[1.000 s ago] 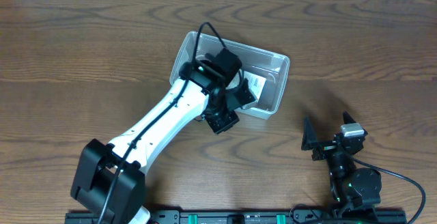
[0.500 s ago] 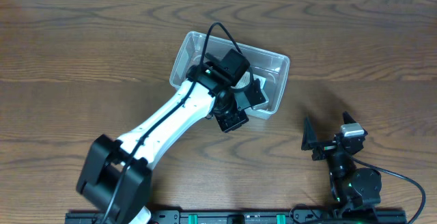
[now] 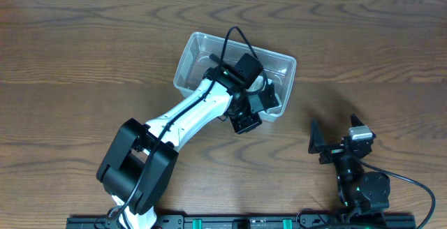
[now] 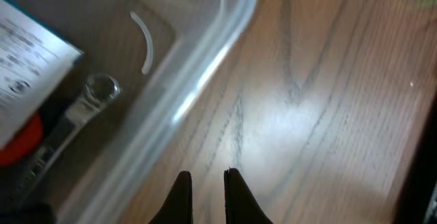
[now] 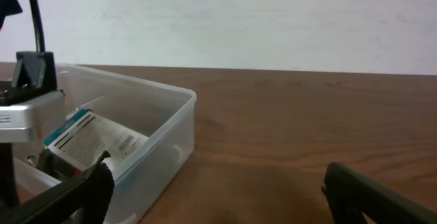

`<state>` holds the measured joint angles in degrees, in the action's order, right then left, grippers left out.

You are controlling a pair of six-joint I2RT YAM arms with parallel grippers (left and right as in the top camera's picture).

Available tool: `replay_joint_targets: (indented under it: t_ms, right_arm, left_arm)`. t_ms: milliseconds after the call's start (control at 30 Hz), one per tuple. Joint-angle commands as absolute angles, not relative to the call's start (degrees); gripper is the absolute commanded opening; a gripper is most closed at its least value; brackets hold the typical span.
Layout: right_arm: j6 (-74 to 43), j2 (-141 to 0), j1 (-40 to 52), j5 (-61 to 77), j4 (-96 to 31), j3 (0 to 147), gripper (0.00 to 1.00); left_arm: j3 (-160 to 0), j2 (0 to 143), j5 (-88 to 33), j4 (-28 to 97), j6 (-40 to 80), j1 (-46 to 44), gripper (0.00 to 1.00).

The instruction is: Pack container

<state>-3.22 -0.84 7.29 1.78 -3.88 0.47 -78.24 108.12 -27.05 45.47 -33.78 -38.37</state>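
Observation:
The clear plastic container point(image 3: 202, 51) stands on the table at centre. In it lie a blue-and-white box point(image 4: 27, 67), a metal wrench point(image 4: 89, 94) and something red point(image 4: 20, 142). My left gripper point(image 3: 260, 110) hangs over the container's near right edge. In the left wrist view its fingers point(image 4: 205, 183) are nearly together, hold nothing, and sit above bare wood just outside the rim point(image 4: 205, 67). My right gripper point(image 3: 339, 142) is open and empty at the lower right. Its wrist view point(image 5: 215, 190) shows the container point(image 5: 171, 128) and the box point(image 5: 95, 138) to the left.
The wooden table point(image 3: 84, 61) surrounds the container on all sides. A black rail point(image 3: 279, 222) runs along the front edge. A pale wall point(image 5: 273, 19) stands behind the table in the right wrist view.
My left arm has swung right across the container, and its gripper has moved right along the outside of the near rim. The right arm has not moved.

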Motion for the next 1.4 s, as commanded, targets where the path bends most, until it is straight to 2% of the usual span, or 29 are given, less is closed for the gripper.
replay_joint_targets:
  t_ms: [0, 900, 1200, 1367]
  right_arm:
    - [-2.50, -0.32, 7.49, 2.39, -4.05, 0.30, 0.99]
    - [-2.50, -0.32, 7.49, 2.39, -4.05, 0.30, 0.99]
    - [-2.52, -0.32, 7.49, 2.39, -4.05, 0.30, 0.99]
    - [-2.50, -0.32, 7.49, 2.39, -4.05, 0.30, 0.99]
  left_arm:
    - [-77.95, 108.36, -27.64, 43.92, -34.89, -38.39, 0.07]
    - [-78.08, 108.36, -17.02, 27.49, -32.08, -36.36, 0.10]
    - [-79.77, 108.33, -17.54, 27.16, -30.50, -33.19, 0.10]
    - [-81.82, 106.54, -24.16, 32.27, -28.58, -33.34, 0.10]
